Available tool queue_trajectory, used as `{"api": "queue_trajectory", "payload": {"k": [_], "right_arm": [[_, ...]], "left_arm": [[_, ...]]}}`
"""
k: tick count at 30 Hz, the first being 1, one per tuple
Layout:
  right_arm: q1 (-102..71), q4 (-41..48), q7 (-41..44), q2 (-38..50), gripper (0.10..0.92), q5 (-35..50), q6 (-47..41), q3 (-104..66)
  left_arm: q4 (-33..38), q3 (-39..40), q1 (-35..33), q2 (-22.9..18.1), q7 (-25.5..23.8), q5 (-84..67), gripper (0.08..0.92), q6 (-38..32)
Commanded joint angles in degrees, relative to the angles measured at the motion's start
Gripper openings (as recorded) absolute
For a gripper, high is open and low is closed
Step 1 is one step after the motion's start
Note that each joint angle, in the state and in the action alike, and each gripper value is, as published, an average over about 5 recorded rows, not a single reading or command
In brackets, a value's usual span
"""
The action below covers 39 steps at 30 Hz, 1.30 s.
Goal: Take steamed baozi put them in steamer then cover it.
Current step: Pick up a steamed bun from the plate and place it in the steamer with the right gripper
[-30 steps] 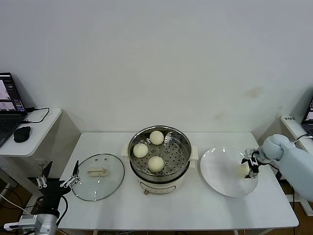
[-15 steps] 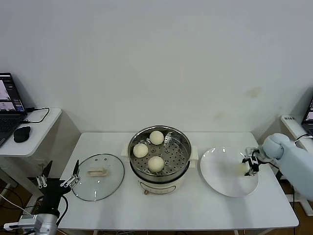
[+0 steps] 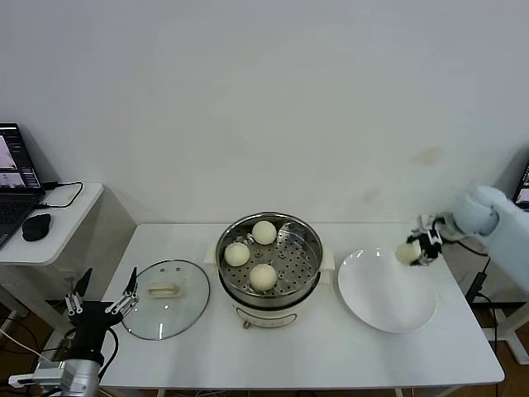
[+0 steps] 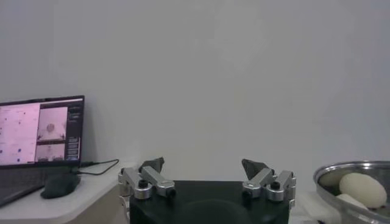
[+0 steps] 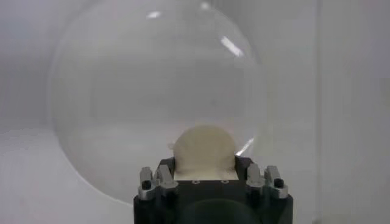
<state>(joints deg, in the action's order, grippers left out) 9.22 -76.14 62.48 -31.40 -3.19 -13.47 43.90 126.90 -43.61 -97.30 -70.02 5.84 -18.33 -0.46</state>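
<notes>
While three steamed baozi (image 3: 250, 254) are sitting on the perforated tray inside the steamer (image 3: 270, 266) at the centre of the desk (image 3: 331, 356), the right end effector (image 3: 420, 249) is gripping the fourth baozi (image 3: 405, 253) between its closed-in fingers, holding it in the air over the 2 o'clock edge of the white plate (image 3: 386, 291). In the right wrist view that bun (image 5: 204, 153) is filling the gap between the fingers, with the plate (image 5: 122, 109) lying below it. The plate itself is resting at 3 o'clock of the steamer, just beside it. The cover (image 3: 165, 298) is lying flat on the desk at 9 o'clock of the steamer (handle up), close to it but apart. The left end effector (image 3: 102, 304) is hanging off the desk's 8 o'clock corner, near the cover's rim, its fingers spread wide and gripping nothing; the left wrist view is showing those fingers (image 4: 150, 178) apart.
</notes>
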Motion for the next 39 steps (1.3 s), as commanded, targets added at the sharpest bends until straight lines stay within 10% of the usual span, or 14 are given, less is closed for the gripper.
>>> {"api": "queue_trajectory", "payload": {"k": [1,13,39], "right_arm": [[33.9,-17.5,-3.1,-2.3,0.612,23.7,-11.3,27.1],[32.3,-17.4,-13.4,-19.1,0.619,41.3,-23.1,29.1],[13.4,-2.3,-13.9,-26.8,0.622,25.7,-23.6,25.4]], "left_arm": [[0.4,0.7,0.3,0.0,0.0,0.5,0.823,0.2],[0.5,0.5,0.9,0.1,0.1,0.5,0.823,0.2],[-0.1,-0.1,1.1,-0.4,0.1,0.2,0.823,-0.1]]}}
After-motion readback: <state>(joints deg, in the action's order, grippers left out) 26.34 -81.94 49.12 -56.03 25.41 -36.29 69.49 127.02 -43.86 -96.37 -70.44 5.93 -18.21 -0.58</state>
